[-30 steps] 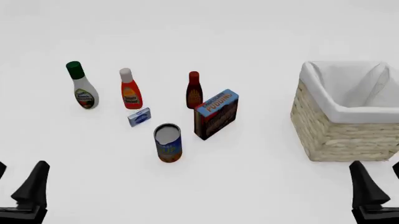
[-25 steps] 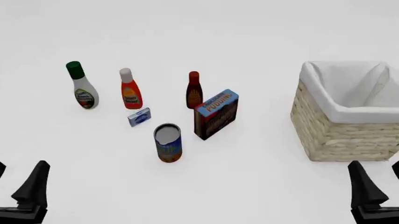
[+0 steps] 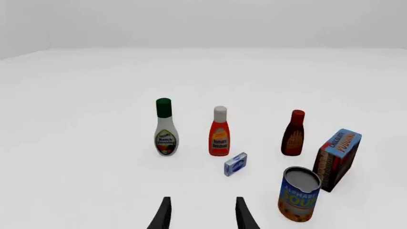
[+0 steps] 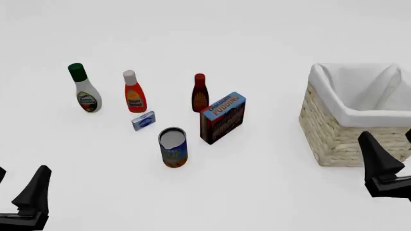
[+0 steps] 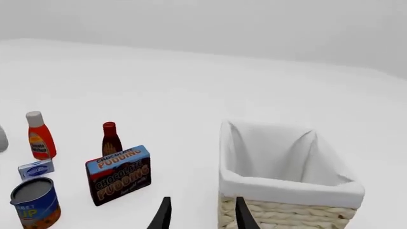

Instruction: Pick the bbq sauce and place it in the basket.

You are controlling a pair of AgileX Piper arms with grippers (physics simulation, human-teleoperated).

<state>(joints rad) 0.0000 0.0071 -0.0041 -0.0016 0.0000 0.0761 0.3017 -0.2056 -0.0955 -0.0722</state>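
Observation:
The bbq sauce (image 4: pixel 199 94), a small dark brownish-red bottle with a red cap, stands upright just behind the pudding box; it also shows in the left wrist view (image 3: pixel 294 136) and the right wrist view (image 5: pixel 111 140). The wicker basket (image 4: pixel 340 139) with white lining stands at the right, and shows in the right wrist view (image 5: pixel 286 188). My left gripper (image 4: pixel 19 185) is open and empty at the near left, far from the bottles. My right gripper (image 4: pixel 391 149) is open and empty in front of the basket's near wall.
A white bottle with a green cap (image 4: pixel 84 91) and an orange-red bottle with a white cap (image 4: pixel 134 94) stand left of the bbq sauce. A small blue box (image 4: pixel 143 120), a soup can (image 4: pixel 173 147) and a pudding box (image 4: pixel 222 117) lie nearer to me.

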